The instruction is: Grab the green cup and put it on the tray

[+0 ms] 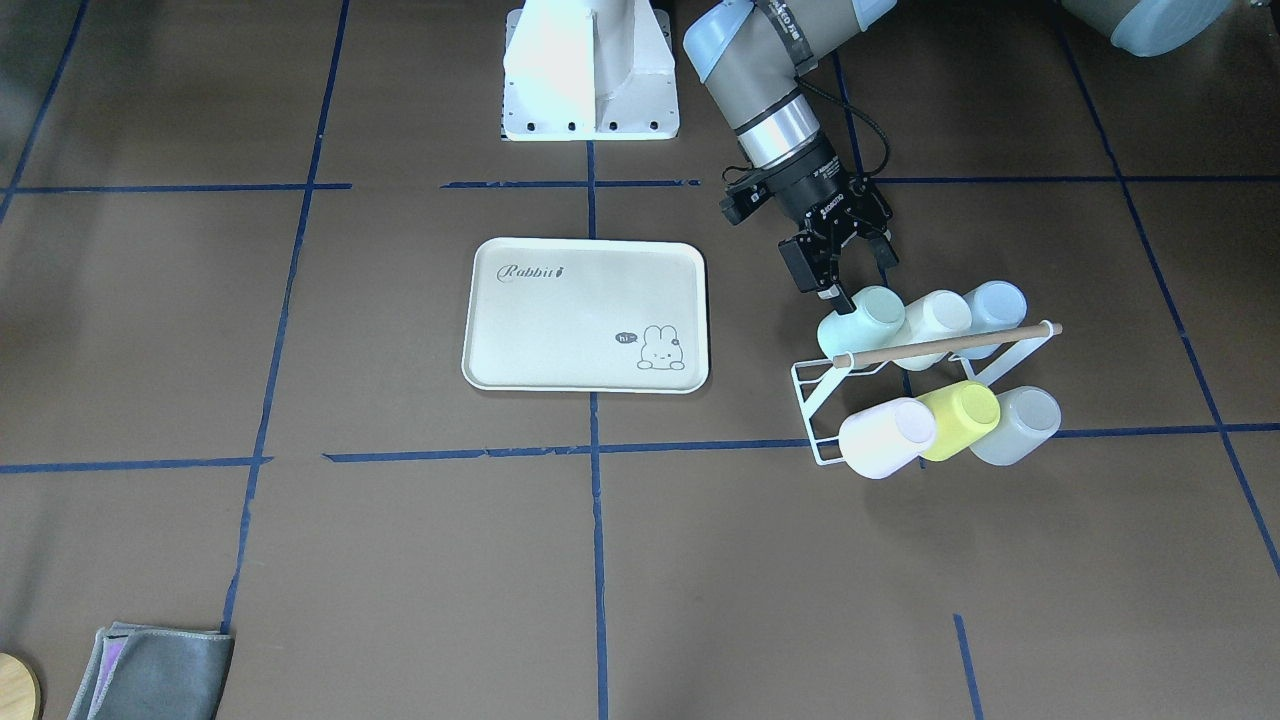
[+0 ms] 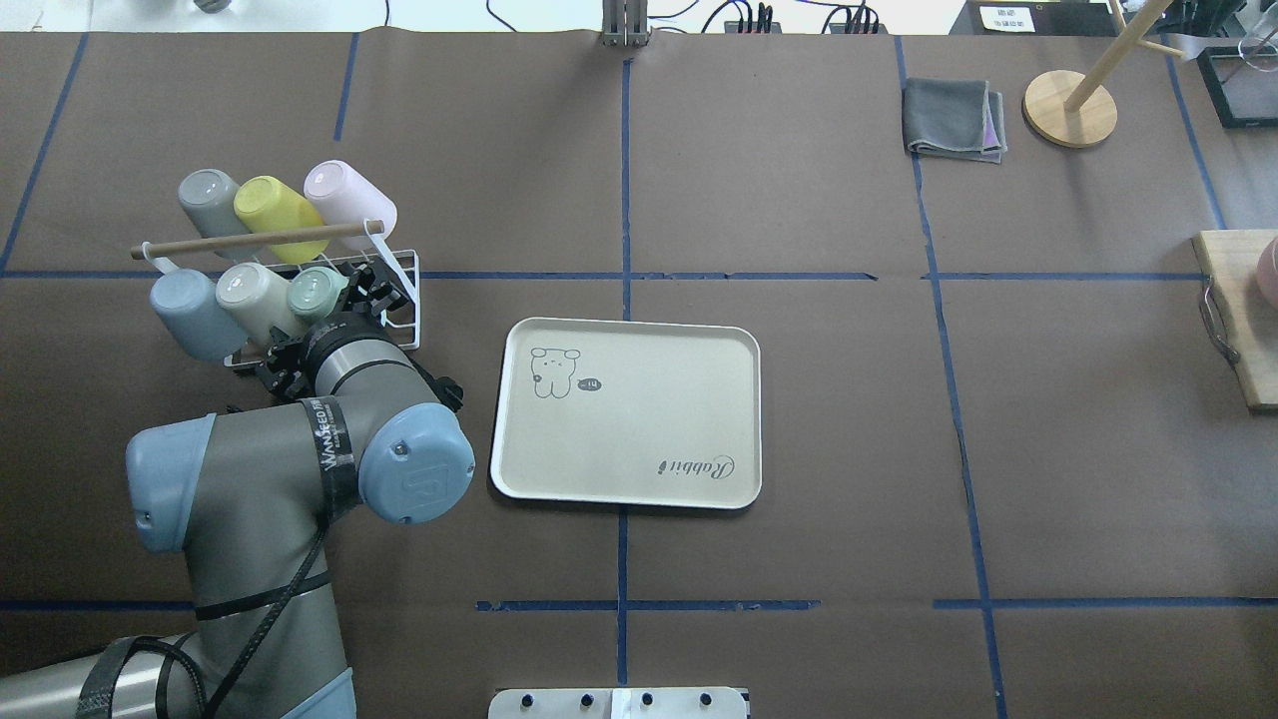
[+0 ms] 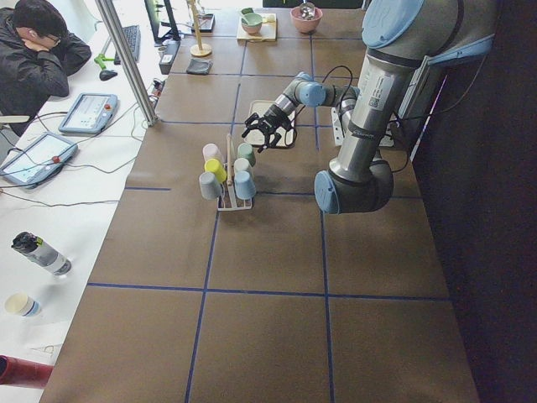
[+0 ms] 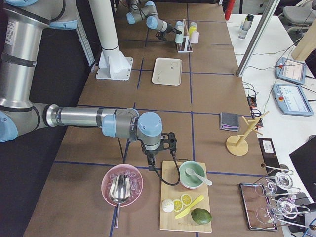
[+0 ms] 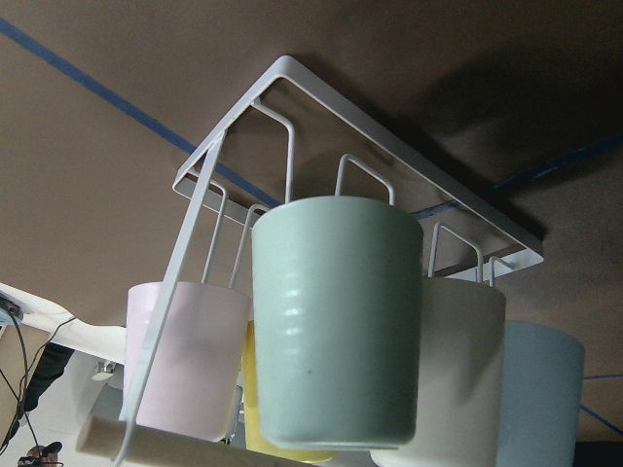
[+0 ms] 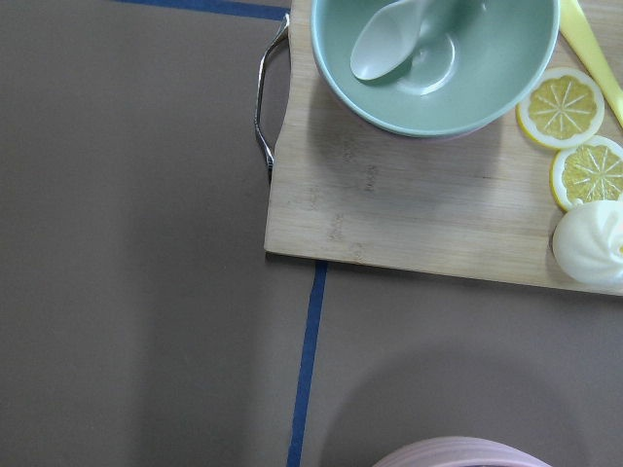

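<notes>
Left gripper (image 1: 862, 278): jaws spread, nothing held, one fingertip at base of green cup (image 1: 870, 318). Cup tilted on rack (image 1: 812, 385), end slot nearest tray (image 1: 570, 320). Tray apart from rack on surface (image 1: 400, 560). Right gripper (image 4: 159, 147): jaws spread.

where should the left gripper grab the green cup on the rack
Grip the green cup across its side wall near the closed base, coming from the robot's side: it leans on a rack peg, base toward the left gripper.
</notes>
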